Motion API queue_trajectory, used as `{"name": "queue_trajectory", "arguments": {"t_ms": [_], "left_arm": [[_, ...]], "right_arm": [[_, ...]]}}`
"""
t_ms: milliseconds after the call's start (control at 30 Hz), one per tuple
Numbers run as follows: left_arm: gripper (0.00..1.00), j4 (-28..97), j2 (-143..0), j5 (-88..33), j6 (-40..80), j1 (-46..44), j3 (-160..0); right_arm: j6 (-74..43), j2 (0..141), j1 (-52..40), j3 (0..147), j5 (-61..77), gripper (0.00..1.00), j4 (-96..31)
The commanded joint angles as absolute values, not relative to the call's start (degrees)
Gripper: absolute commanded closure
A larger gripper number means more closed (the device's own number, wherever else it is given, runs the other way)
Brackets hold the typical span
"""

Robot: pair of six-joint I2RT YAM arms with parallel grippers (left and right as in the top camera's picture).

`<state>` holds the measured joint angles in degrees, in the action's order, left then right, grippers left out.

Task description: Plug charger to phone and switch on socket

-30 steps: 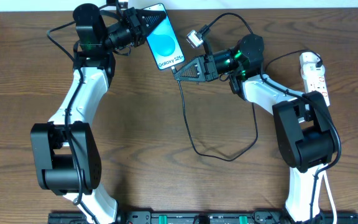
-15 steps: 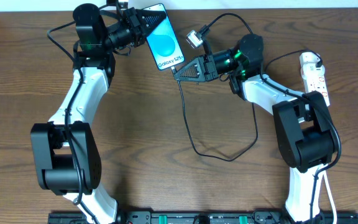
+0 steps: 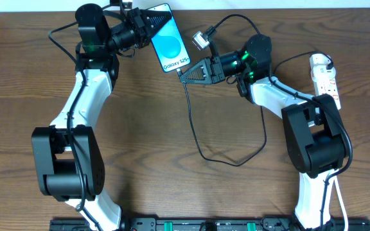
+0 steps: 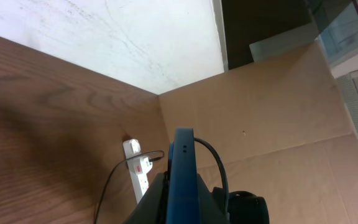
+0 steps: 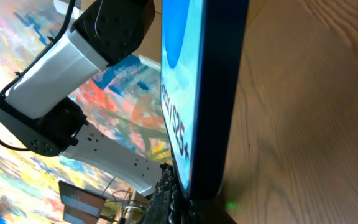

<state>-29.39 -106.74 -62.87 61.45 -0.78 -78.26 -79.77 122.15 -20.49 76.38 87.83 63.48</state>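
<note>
My left claw (image 3: 148, 27) is clamped on one end of the phone (image 3: 169, 38), holding it face-up at the far side of the table (image 3: 140, 160) with its blue screen lit. Just right of it, my right claw (image 3: 186, 72) sits at the phone's lower end, its jaws drawn narrow on the tip end of the charger (image 3: 198, 138). The plug tip itself is hidden from me. The rest of the black lead hangs down, loops across the wood and climbs toward the socket (image 3: 325, 78) at the far right edge.

I judge this to be the plugging-in step: the tip is at the port but I cannot tell if it is seated. Next calls for a straight push along the phone's length while my left claw braces, then the switch.
</note>
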Motion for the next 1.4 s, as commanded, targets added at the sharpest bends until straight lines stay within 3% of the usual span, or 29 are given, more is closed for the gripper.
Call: {"name": "queue_trajectory", "arguments": {"t_ms": [0,1033,1100,1133,1167,1200,1367], "left_arm": [[0.92,-29.8,-105.7,-66.2,61.3,-1.1,-78.8],[0.93,-29.8,-105.7,-69.8,57.4,-3.0,-78.8],[0.93,-29.8,-105.7,-69.6,57.4,-3.0,-78.8],[0.93,-29.8,-105.7,-69.4,57.4,-2.9,-78.8],[0.93,-29.8,-105.7,-69.2,57.4,-2.7,-78.8],[0.93,-29.8,-105.7,-68.9,57.4,-2.5,-78.8],[0.93,-29.8,-105.7,-68.6,57.4,-0.5,-78.8]], "right_arm": [[-81.9,121.8,-21.1,76.6,84.1,0.99,63.4],[-83.3,121.8,-21.0,76.6,78.8,0.98,63.4],[-83.2,121.8,-21.0,76.6,78.8,0.77,63.4],[-83.0,121.8,-21.0,76.6,79.1,0.54,63.4],[-82.2,121.8,-21.0,76.6,79.5,0.13,63.4],[-81.4,121.8,-21.0,76.6,80.1,0.01,63.4],[-80.7,121.8,-20.8,76.6,82.1,0.01,63.5]]}}
